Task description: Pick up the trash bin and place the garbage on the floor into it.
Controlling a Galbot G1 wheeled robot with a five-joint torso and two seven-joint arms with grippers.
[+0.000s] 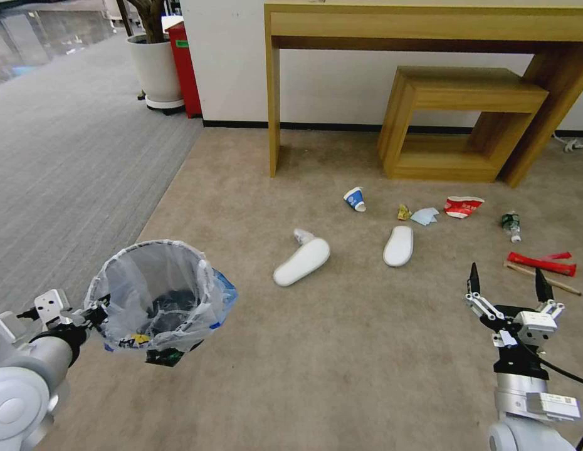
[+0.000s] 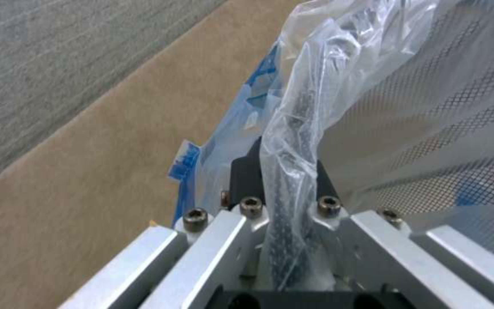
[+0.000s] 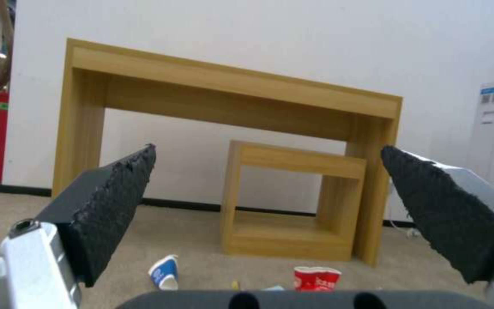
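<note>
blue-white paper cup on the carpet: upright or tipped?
Tipped. The blue-and-white paper cup lies on its side on the beige carpet, its closed base showing.

The left gripper (image 1: 97, 313) holds the bag-lined trash bin (image 1: 161, 294) off the beige carpet by its rim, fingers apparently clamped there. The right gripper (image 1: 508, 285) hovers with fingers spread, near the red wrappers (image 1: 542, 263). Two white slippers (image 1: 302, 262) lie ahead, well apart, before a blue-white paper cup (image 1: 355, 198).

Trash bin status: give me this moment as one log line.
left tool shut on trash bin, held up | right tool open, empty | garbage on floor
</note>
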